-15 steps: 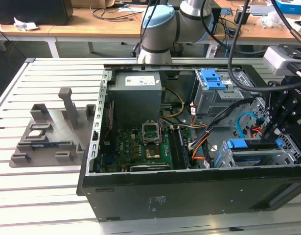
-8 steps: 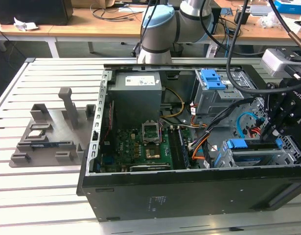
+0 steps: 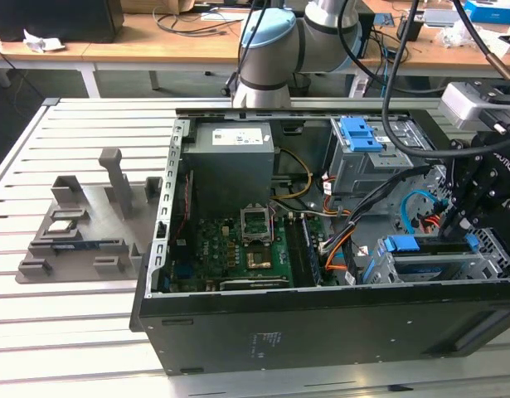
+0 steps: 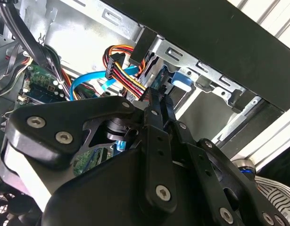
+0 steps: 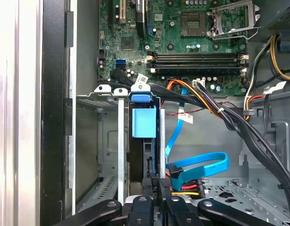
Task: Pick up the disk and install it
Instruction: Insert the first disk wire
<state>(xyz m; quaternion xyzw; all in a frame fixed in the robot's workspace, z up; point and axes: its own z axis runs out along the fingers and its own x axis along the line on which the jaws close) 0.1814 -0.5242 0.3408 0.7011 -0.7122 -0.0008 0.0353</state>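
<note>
Disk (image 5: 144, 123) seated in bay; cables (image 5: 196, 165) crowd gripper (image 5: 157, 184).

We could read no wording: the white sticker (image 3: 238, 135) on the grey power supply (image 3: 230, 178) and faint print (image 3: 267, 342) on the black case (image 3: 362, 327) were too small.

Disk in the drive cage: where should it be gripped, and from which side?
Probably by the blue bracket on its exposed edge, coming straight in through the case's open side. The disk sits on edge in the drive cage, whose walls cover its broad faces. The blue data cable and power wiring crowd the connector end.
</note>
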